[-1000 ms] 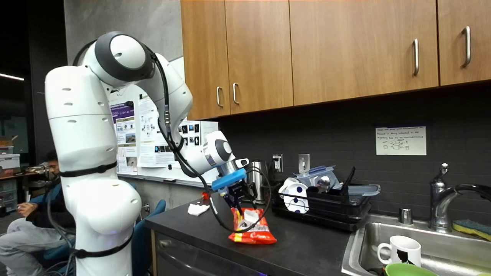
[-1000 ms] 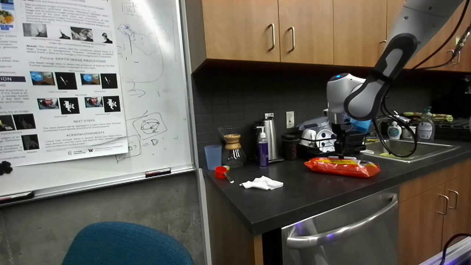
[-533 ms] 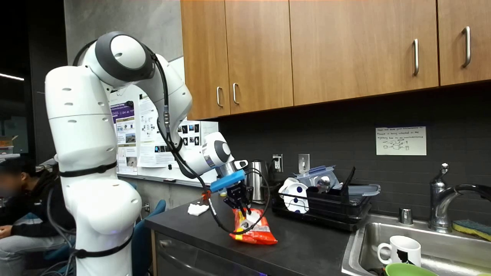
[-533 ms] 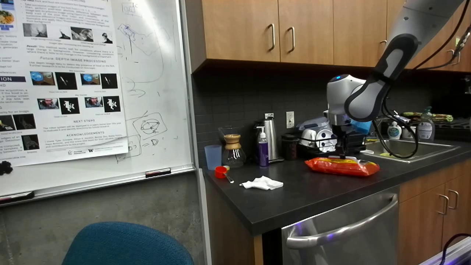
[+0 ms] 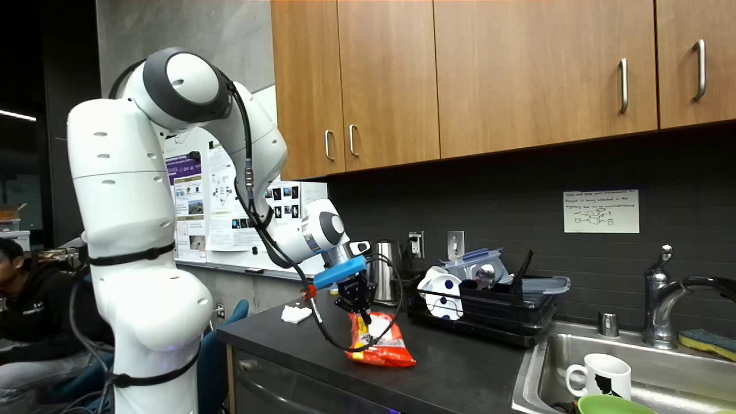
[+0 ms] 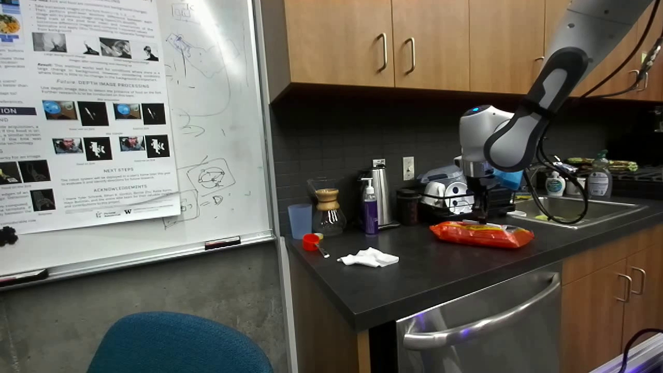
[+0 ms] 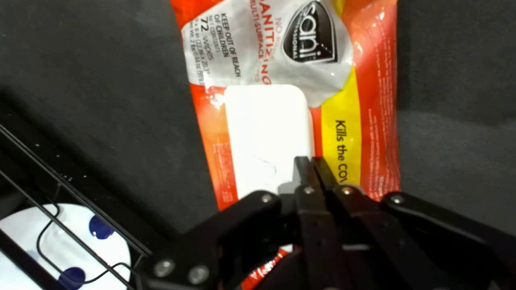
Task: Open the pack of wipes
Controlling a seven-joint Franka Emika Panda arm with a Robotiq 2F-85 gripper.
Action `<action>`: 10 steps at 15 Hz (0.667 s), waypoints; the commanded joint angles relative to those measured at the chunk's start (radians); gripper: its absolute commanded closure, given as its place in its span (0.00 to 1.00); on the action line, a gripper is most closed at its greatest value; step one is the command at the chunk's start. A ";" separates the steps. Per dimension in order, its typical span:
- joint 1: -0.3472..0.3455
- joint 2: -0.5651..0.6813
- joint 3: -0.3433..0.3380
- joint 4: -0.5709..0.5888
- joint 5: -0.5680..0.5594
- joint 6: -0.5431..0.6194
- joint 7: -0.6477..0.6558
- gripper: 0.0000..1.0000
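In both exterior views, wood-grained wall cabinets with metal bar handles hang above a dark tiled wall, and a dark countertop with a steel sink runs below. Under it sit a stainless appliance front with a curved handle and more wooden cupboards, while a whiteboard hangs against grey concrete, a blue chair in front. A strip of light shows in the dark area at the far left of an exterior view, and a bright glare streaks the whiteboard
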 commanded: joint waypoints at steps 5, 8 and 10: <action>0.000 -0.013 -0.001 -0.008 0.005 -0.005 -0.017 0.99; -0.006 -0.015 -0.001 0.003 -0.014 -0.001 -0.008 0.99; -0.008 -0.019 -0.001 0.013 -0.020 -0.001 -0.005 0.99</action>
